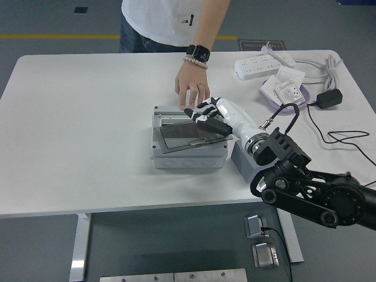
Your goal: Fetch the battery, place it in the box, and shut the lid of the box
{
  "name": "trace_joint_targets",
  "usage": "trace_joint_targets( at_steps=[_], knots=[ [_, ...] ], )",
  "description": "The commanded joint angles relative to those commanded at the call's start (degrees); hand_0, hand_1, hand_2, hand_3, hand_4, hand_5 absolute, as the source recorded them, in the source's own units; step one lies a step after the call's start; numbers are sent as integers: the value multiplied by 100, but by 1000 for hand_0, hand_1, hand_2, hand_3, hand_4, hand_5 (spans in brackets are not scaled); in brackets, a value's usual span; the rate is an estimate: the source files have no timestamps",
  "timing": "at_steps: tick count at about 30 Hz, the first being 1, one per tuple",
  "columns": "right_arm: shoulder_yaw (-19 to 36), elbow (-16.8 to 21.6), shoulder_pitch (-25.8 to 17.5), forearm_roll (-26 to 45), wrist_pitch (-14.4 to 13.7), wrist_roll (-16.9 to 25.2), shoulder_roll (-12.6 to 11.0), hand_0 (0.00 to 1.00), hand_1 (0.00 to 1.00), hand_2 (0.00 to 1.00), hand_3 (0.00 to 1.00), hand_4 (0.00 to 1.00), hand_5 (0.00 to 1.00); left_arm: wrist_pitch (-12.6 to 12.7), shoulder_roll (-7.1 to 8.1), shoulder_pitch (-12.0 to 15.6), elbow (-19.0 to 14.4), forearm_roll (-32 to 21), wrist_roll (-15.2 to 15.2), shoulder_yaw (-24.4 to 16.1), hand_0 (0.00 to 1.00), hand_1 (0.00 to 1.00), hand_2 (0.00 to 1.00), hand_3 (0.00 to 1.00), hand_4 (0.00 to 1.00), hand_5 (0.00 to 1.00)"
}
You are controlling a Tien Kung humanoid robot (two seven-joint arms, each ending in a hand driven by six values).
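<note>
Your right hand (202, 115), fingers curled, presses the lid (188, 136) down on the grey box (188, 154); the person's hand (192, 88) behind risks a pinch.

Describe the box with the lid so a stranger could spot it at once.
On the white table, look near the middle, just in front of the person's hand. The grey box sits there with a dark see-through lid, the robot's right hand resting on it. It is the table's only lidded container.
</note>
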Motion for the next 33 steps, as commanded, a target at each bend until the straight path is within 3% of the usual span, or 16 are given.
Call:
trace_joint_targets(
  at_steps=[10, 15, 20, 25, 27, 32, 33],
  knots=[
    [1003, -129, -500, -509, -15, -12, -76, 769, 678, 689, 765, 868, 998, -11, -8, 4, 0, -1, 2, 5, 631, 706, 627, 601, 600, 480],
    [1663, -327, -956, -469, -401, 504, -23, 769, 675, 689, 760, 867, 998, -16, -32, 12, 0, 2, 7, 8, 631, 706, 627, 602, 599, 479],
    [2350, -552, -1440, -553, -962, 1222, 165, 769, 675, 689, 760, 867, 998, -21, -59, 27, 0, 0, 8, 12, 631, 706, 627, 602, 599, 479],
    [2989, -701, -1904, -5, -962, 2129, 333, 743, 671, 679, 742, 867, 998, -26, -85, 28, 0, 6, 9, 8, 631, 706, 627, 602, 598, 478],
    [3230, -762, -2116, 379, -962, 2574, 384, 726, 652, 646, 690, 851, 998, -27, -95, 32, 0, 8, 9, 9, 631, 706, 626, 601, 598, 477],
    [3799, -1008, -2675, 1486, -962, 3680, 523, 726, 652, 646, 690, 851, 998, -22, -119, 66, 0, 8, 12, -2, 631, 706, 626, 601, 598, 477],
    [3876, -1048, -2758, 1726, -959, 3920, 547, 721, 641, 628, 653, 842, 998, -21, -123, 76, 0, 8, 13, -3, 631, 705, 627, 602, 598, 475]
  ],
)
